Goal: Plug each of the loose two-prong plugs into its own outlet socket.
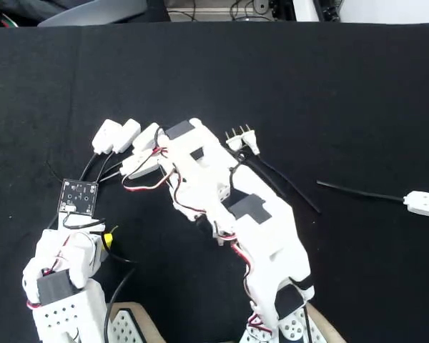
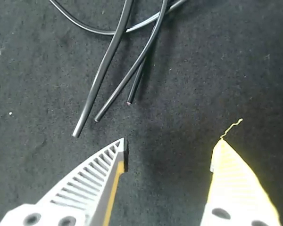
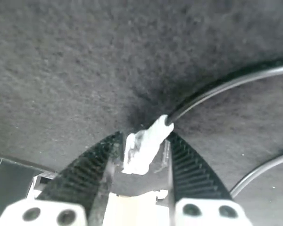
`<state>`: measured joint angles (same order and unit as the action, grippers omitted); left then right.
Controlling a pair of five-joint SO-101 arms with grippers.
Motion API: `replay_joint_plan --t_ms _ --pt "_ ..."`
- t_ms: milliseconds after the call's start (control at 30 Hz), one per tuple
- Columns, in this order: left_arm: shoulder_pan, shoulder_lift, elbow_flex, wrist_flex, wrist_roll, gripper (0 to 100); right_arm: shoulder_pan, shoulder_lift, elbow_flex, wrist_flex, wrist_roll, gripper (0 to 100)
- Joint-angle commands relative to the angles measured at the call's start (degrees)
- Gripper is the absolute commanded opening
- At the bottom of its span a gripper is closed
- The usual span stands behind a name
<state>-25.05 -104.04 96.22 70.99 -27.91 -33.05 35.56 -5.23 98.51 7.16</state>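
Note:
My right gripper (image 3: 140, 141) is closing on a small white plug (image 3: 142, 147) whose black cable (image 3: 226, 87) runs off over the cloth. In the high view this gripper (image 1: 144, 153) is near the middle, to the right of two white outlet sockets (image 1: 116, 135). Two loose white plugs (image 1: 243, 139) with bare prongs lie just right of the arm. Another white connector (image 1: 423, 204) on a black cable lies at the far right. My left gripper (image 2: 172, 148) hangs open over bare cloth, close to several cut cable ends (image 2: 127, 102). The left arm (image 1: 64, 268) stands at the lower left.
Black cloth (image 1: 329, 86) covers the whole table. Thin black cables (image 1: 93, 168) run from the sockets down toward the left arm. A cable (image 1: 286, 182) trails from the loose plugs to the right.

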Motion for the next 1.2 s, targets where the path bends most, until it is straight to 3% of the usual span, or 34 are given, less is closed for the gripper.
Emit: replay_joint_plan --t_ms 0,700,967,1167 --pt "0.40 -0.35 1.10 0.18 -0.26 29 -0.35 -3.03 0.31 1.05 0.53 9.0" --pt "0.57 -0.35 1.10 0.26 -0.26 29 -0.26 -6.37 2.42 -2.11 1.93 2.8" --pt "0.66 -0.35 1.10 0.35 -0.26 29 0.97 -26.07 14.20 -9.41 -0.79 2.8" --pt "0.66 -0.35 1.10 0.00 -0.26 29 0.97 -48.92 28.44 -22.68 -4.40 2.8"
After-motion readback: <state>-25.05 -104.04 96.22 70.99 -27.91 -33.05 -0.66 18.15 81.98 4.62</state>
